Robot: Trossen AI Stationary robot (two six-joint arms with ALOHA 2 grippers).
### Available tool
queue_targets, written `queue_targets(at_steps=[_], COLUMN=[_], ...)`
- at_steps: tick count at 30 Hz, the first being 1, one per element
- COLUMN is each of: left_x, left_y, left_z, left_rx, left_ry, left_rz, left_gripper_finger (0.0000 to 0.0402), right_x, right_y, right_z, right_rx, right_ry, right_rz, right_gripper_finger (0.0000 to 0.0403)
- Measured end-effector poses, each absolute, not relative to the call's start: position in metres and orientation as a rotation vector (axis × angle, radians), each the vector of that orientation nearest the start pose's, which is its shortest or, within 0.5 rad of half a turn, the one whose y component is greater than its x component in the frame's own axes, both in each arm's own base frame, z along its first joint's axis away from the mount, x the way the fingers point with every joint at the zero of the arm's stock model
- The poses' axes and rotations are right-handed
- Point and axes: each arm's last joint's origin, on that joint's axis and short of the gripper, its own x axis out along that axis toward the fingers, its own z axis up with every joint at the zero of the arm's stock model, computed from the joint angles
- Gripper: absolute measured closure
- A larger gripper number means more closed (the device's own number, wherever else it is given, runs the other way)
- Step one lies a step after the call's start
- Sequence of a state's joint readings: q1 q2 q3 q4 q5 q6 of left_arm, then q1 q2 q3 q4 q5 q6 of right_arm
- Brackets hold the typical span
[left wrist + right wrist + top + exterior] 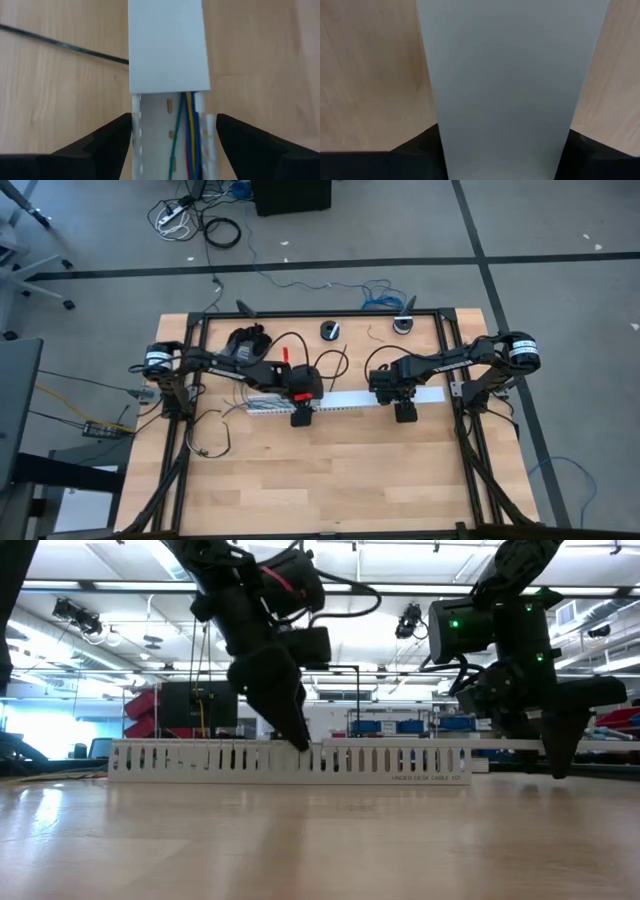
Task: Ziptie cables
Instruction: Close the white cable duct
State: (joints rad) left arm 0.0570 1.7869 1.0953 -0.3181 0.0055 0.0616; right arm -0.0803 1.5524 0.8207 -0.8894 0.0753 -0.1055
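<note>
A white slotted duct lies left to right across the table's middle. A flat white cover closes its right part. In the open part, green, yellow, blue and red wires run along it. My left gripper stands open, slanting down over the cover's left end, one finger at each side wall; I cannot tell whether they touch. My right gripper points down near the duct's right end, shut on the cover. Thin dark cables lie loose on the wood at the left. My right gripper pinches the cover's two long edges between its two fingers, near the duct's right end. The fingers come from above, pointing down, and lie across the cover. In the low view the cover's right end sticks out level past the duct's end.
A thin black strand lies on the wood beside the duct. Two small round dark objects and a black glove-like thing sit along the far edge. Black frame rails border the table. Bare wood lies toward the near edge.
</note>
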Motion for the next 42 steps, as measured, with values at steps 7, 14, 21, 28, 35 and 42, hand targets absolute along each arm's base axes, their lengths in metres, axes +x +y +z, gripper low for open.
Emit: queue_targets(at_steps=[7, 14, 21, 28, 35, 42], left_x=[0.343, 0.339, 0.338, 0.341, 0.342, 0.342], left_y=[0.019, 0.019, 0.018, 0.018, 0.017, 0.017], left_z=[0.168, 0.166, 0.157, 0.158, 0.159, 0.159], left_rx=[-0.020, -0.016, -0.021, -0.019, -0.021, -0.023], left_ry=[1.120, 1.157, 1.122, 1.084, 1.067, 1.062], left_rz=[0.036, 0.063, 0.073, 0.073, 0.067, 0.062], left_gripper_finger=[0.0117, 0.0117, 0.0117, 0.0121, 0.0145, 0.0148], right_x=[0.232, 0.232, 0.233, 0.234, 0.234, 0.234], right_y=[-0.021, -0.021, -0.021, -0.021, -0.021, -0.021], right_z=[0.152, 0.152, 0.152, 0.152, 0.152, 0.152], right_rx=[-0.078, -0.079, -0.083, -0.086, -0.092, -0.093], right_ry=[1.624, 1.622, 1.619, 1.607, 1.604, 1.603], right_rz=[-0.034, -0.033, -0.029, -0.028, -0.023, -0.021], right_gripper_finger=[0.0172, 0.0172, 0.0172, 0.0173, 0.0174, 0.0174])
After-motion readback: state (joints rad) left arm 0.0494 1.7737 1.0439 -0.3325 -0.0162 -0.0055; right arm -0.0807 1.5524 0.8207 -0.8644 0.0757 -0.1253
